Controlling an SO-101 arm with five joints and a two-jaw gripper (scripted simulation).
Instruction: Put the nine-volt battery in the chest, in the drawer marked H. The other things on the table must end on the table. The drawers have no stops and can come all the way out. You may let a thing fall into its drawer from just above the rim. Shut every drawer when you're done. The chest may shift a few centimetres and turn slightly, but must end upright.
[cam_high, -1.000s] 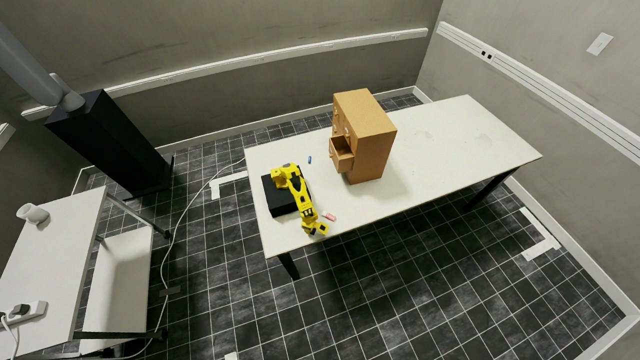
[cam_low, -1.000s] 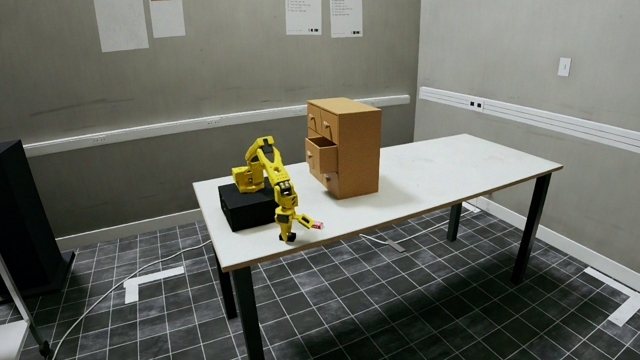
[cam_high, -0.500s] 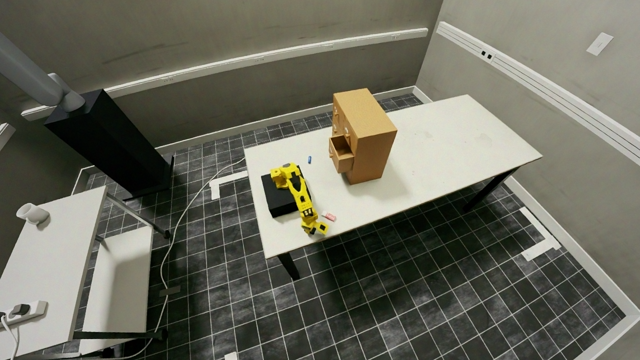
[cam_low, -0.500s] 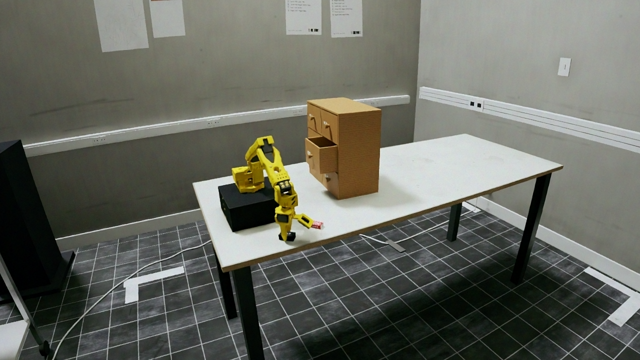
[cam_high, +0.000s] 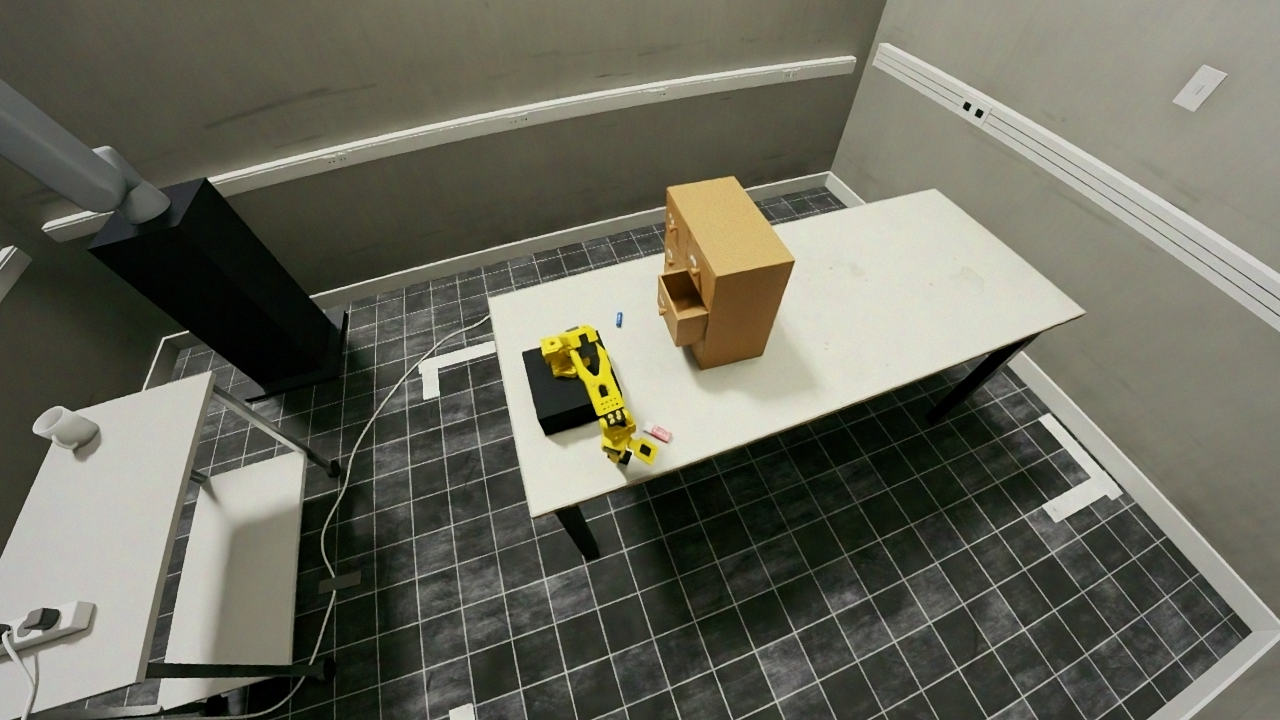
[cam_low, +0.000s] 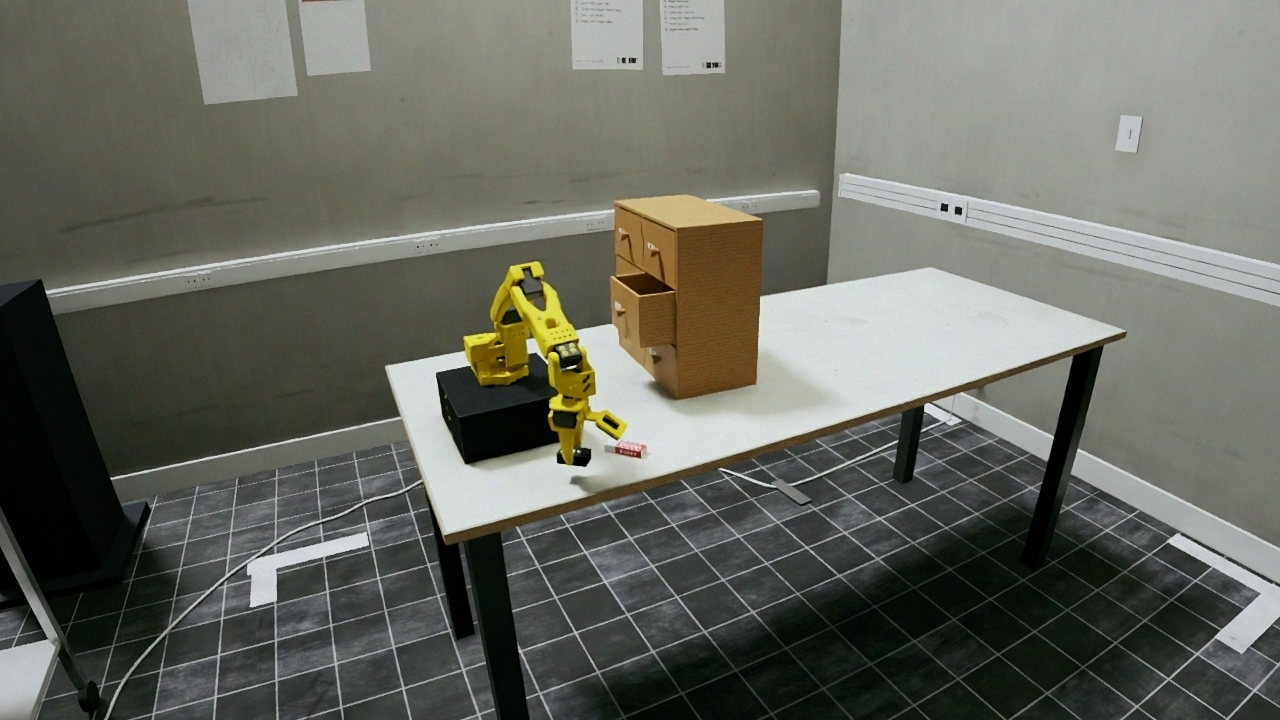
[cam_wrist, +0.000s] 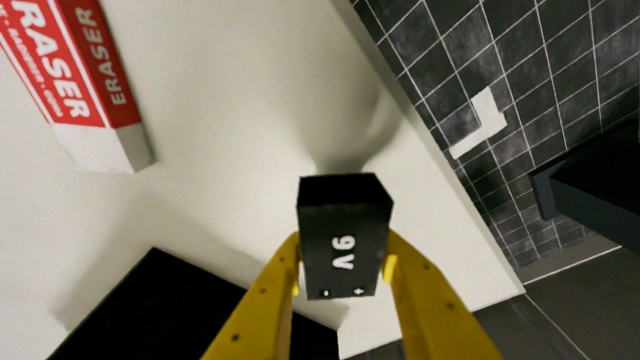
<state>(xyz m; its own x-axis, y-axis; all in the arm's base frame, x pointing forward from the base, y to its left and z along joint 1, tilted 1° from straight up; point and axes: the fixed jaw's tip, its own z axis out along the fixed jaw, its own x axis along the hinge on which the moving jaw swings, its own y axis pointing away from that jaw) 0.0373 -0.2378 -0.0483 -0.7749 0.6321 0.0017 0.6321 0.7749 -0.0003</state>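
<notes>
My gripper (cam_high: 623, 455) (cam_low: 572, 453) (cam_wrist: 344, 265) is shut on the black nine-volt battery (cam_low: 580, 457) (cam_wrist: 344, 220), held a little above the table (cam_high: 895, 268) (cam_low: 859, 331) near its front left edge. The battery's 9V marking faces the wrist camera. The brown chest (cam_high: 747, 308) (cam_low: 720, 304) stands upright mid-table. One drawer (cam_high: 687, 326) (cam_low: 657, 317) on its near side is pulled well out, and its inside looks empty as far as it shows. Its label is too small to read. The other visible drawers look shut.
A red and white eraser (cam_high: 660, 433) (cam_low: 630, 448) (cam_wrist: 55, 65) lies close beside the gripper. A small blue object (cam_high: 619, 318) lies between the arm and the chest. The arm stands on a black box (cam_high: 554, 394) (cam_low: 501, 425) at the table's left end.
</notes>
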